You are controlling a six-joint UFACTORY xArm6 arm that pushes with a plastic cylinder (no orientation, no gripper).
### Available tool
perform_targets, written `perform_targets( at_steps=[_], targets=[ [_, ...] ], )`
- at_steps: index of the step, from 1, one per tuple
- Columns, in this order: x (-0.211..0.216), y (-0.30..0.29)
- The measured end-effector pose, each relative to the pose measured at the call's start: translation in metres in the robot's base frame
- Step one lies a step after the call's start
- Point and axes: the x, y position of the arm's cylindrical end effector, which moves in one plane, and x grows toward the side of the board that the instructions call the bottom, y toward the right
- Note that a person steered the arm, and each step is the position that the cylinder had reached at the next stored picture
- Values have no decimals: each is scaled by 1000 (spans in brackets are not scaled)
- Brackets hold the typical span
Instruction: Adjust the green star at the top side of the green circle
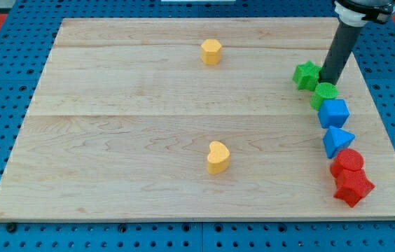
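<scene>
1. While nothing on the view's left matters here, I note a yellow block (211,51) near the top and a yellow heart (218,157) lower down, both well apart from the work.
2. Rightward, the green star (307,74) sits up-left of the green circle (325,93), touching it; I judge it mostly placed, needing a nudge right.
3. My tip (331,80) stands just right of the star; it has no fingers and holds nothing.
</scene>
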Motion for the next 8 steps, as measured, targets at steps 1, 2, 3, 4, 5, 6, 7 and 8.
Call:
perform_targets(
  at_steps=[1,2,3,4,5,6,7,8],
  targets=[
    [-37,14],
    [-57,-61],
    [-48,-123],
    [-37,-77],
    [-36,-30],
    [-63,-24],
    [-129,-63],
    [-173,-156]
  ],
)
